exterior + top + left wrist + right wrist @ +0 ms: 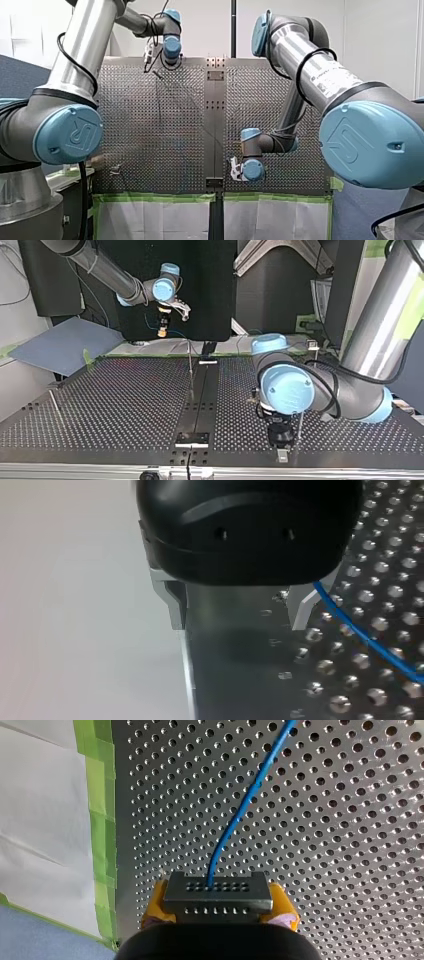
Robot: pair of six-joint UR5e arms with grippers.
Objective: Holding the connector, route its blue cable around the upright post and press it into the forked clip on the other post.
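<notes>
My right gripper [218,914] is clamped by its yellow pads on the connector [218,892]. In the top view it hangs above the table's [125,400] far edge, in the upper left of the frame. The cable [235,825] runs from the connector ahead over the holes. My left gripper [237,607] stands low in the lower right of the top view, its metal fingers apart and holding nothing. The cable passes just beside one finger, outside the gap. A thin post [190,370] rises at mid-frame and another [301,425] stands just beside my left gripper; which bears the fork I cannot tell. I judge the routing barely begun. To do it well, hold the clamp firm and carry the connector low round the post with slight tension, so the cable wraps it rather than riding over its top.
</notes>
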